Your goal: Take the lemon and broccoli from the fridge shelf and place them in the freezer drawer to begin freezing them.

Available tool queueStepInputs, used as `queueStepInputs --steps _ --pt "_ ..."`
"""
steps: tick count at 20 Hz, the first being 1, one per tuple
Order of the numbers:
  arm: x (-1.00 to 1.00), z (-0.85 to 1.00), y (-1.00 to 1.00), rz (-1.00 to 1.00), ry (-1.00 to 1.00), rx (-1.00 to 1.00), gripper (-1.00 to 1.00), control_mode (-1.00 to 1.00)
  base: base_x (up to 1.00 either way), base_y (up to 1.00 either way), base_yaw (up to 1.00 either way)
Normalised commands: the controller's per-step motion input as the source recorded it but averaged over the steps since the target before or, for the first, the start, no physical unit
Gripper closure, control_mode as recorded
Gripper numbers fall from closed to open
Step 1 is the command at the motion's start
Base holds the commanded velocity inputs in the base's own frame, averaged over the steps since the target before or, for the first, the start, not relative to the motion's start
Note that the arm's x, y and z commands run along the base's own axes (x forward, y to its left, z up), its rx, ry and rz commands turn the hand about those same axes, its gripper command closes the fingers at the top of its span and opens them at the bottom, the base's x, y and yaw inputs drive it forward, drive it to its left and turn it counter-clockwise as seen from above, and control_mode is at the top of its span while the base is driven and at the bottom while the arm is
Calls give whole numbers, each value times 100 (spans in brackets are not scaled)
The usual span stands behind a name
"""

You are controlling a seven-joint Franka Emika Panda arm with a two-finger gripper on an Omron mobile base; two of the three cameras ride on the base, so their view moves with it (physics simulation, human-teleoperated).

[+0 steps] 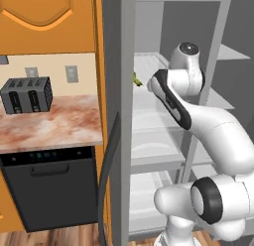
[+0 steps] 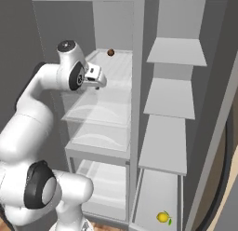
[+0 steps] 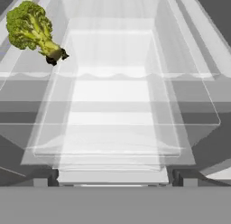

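Nothing visibly between the tool (image 2: 96, 81) tips, perhaps open though hard to tell, poised over the fridge shelf (image 3: 135, 51) for reaching the broccoli (image 3: 30, 30).

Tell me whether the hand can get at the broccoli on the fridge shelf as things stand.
Probably yes. The hand hangs over the fridge shelf, and the broccoli lies on it ahead and off to one side in the hand view, with nothing between them. It would need to shift sideways first.

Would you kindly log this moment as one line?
hand: empty, over upper fridge shelf | broccoli: on shelf, ungrasped | lemon: low, right compartment
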Motion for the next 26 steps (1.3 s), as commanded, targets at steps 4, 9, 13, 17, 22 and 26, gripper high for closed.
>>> queueStepInputs --steps 4,9,13,17,22,26 --pt "42 -11 14 17 -1 0 -100 -100 0 0 0" --pt "61 -10 34 13 0 0 -100 -100 0 0 0" --pt "63 0 26 9 0 0 -100 -100 0 0 0" --pt "67 0 13 4 4 0 -100 -100 0 0 0" --pt "53 -5 11 2 6 0 -100 -100 0 0 0" --pt "53 -19 20 0 5 0 -100 -100 0 0 0"
